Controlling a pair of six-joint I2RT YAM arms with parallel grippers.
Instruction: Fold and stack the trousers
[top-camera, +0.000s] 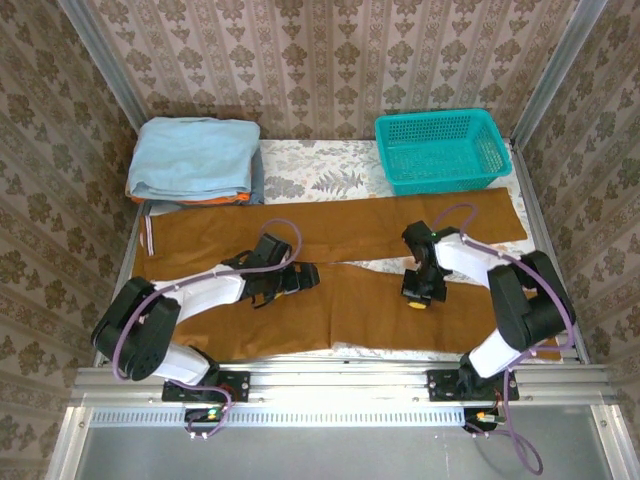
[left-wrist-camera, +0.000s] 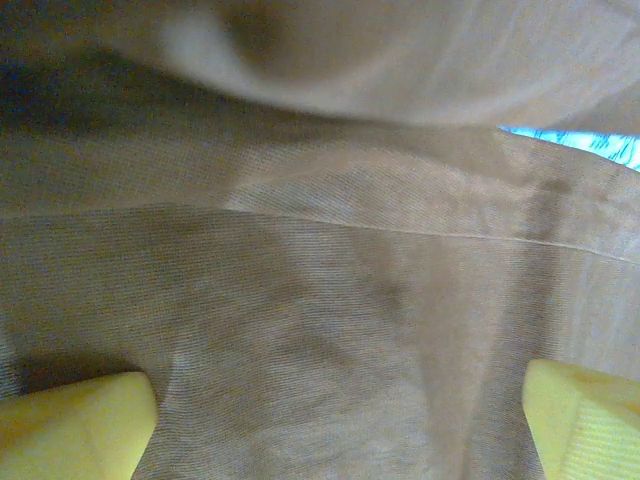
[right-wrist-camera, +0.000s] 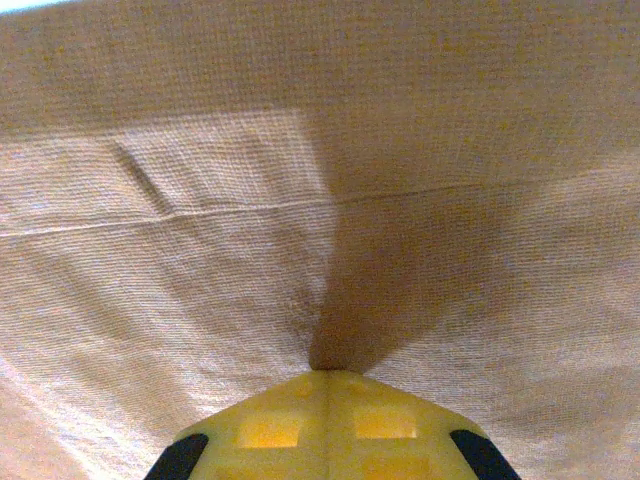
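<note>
Arms bent low over the trousers (top-camera: 350, 230).
My left gripper (top-camera: 290, 283) sits spread open on cloth; my right gripper (top-camera: 414, 298) pinches a fold, flat cloth around both.

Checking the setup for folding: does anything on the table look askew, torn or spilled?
Nothing torn or spilled. The trousers lie mostly flat; the only oddity is a small ridge where the right gripper pinches the cloth.

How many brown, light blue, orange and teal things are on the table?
Brown: 1, the trousers
Light blue: 1, the folded garment
Orange: 1, the thin cloth under it
Teal: 1, the basket
Total: 4
</note>
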